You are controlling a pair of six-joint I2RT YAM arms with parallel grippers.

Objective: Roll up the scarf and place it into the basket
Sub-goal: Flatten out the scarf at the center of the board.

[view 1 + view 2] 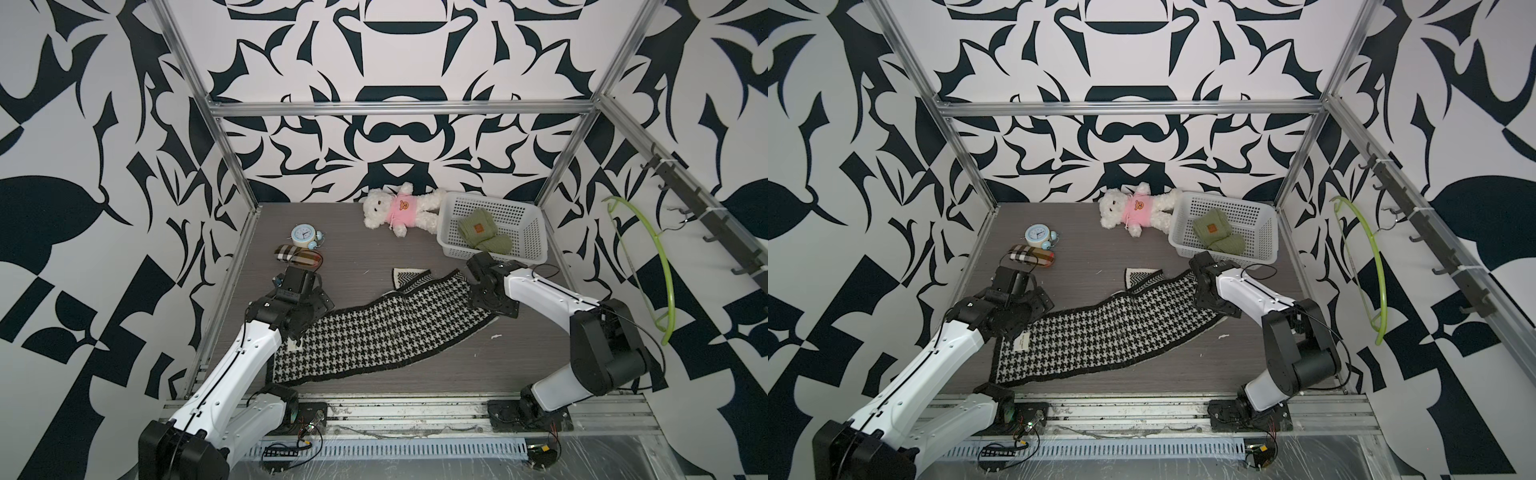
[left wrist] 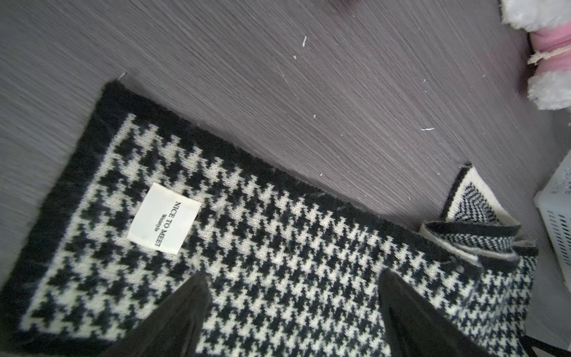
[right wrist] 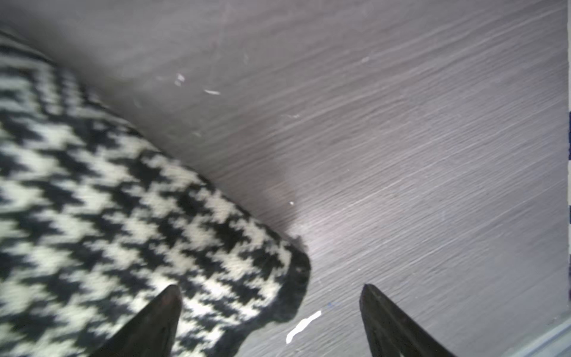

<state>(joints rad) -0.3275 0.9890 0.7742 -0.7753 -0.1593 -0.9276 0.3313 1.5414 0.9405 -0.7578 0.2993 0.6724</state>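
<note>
We are holding left and right jaws open over a black-and-white houndstooth knitted scarf (image 2: 278, 247) labelled "NICE TO MEET".

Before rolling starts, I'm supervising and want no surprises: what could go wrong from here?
The scarf lies at a slant with its far corner flipped over, so a roll may start crooked or bunch there. The basket already holds a green knit item, leaving less room for the roll.

Even, bright light and soft shadows; the right wrist view is motion-blurred.
</note>
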